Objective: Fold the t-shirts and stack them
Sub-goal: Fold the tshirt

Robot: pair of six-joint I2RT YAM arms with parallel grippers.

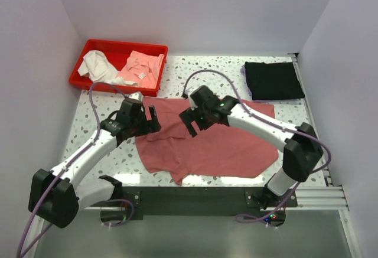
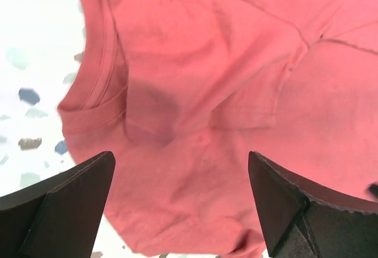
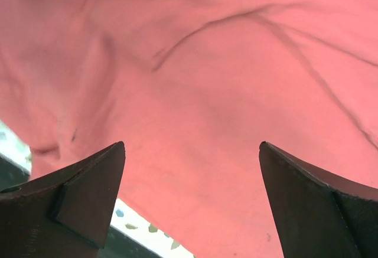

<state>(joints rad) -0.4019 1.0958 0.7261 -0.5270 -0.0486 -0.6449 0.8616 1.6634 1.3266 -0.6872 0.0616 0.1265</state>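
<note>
Two robot arms hang over a dusty rose-red t-shirt (image 1: 218,146) spread on a white, speckled table (image 1: 88,122). The left gripper (image 1: 155,119) is poised above the shirt's left edge and the right gripper (image 1: 188,122) above its far middle. Both claws are spread wide and pinch nothing. In each wrist view the dark fingers (image 2: 71,199) (image 3: 82,193) stand far apart at the bottom corners, with bare cloth between them.

The only thing like a label is a small pale tag on a pink garment (image 1: 144,63), which lies beside a white cloth (image 1: 97,64) in a red bin (image 1: 80,72) at the far left corner. It is too small to read.

The rose-red shirt lies flat but rumpled between the two arms, reaching from near the left gripper across to the right arm's forearm. One flap trails toward the near edge of the table. From the left wrist, a stitched hem runs down the cloth's left border and a seam curves across the top. From the right wrist, long dark creases cross the fabric.

A black t-shirt (image 1: 273,79) sits folded into a neat rectangle at the far right corner, well apart from the red one.
</note>
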